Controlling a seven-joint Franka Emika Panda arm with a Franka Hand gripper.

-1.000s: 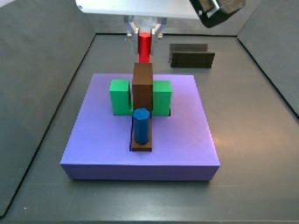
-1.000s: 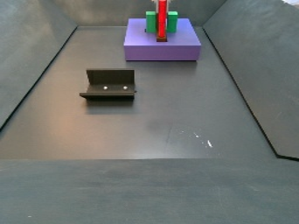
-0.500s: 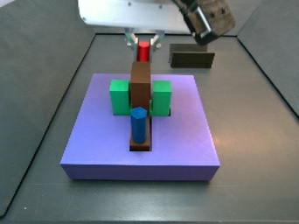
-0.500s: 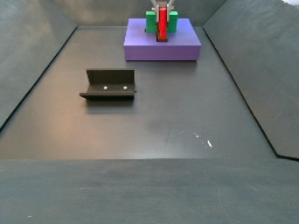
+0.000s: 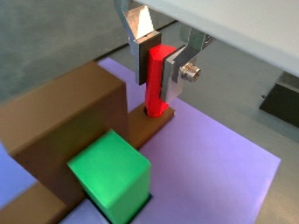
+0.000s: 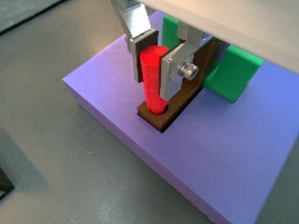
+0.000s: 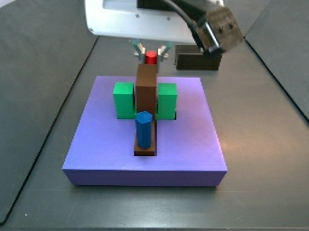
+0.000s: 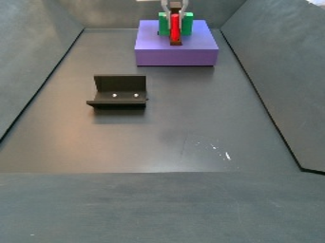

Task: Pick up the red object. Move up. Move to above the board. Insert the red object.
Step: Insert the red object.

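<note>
gripper (image 5: 163,59) above board (image 6: 246,166) | fingers (image 6: 177,66) clamped on red object (image 5: 156,77) | object upright, lower end in brown bar (image 5: 59,122) | beside green block (image 5: 111,172)

In a side view the brown bar (image 7: 146,88) hides all but the top of the red object (image 7: 151,56), and the gripper (image 7: 150,50) is too small to read. In both wrist views the gripper (image 5: 163,54) (image 6: 159,54) runs off the frame.
</note>
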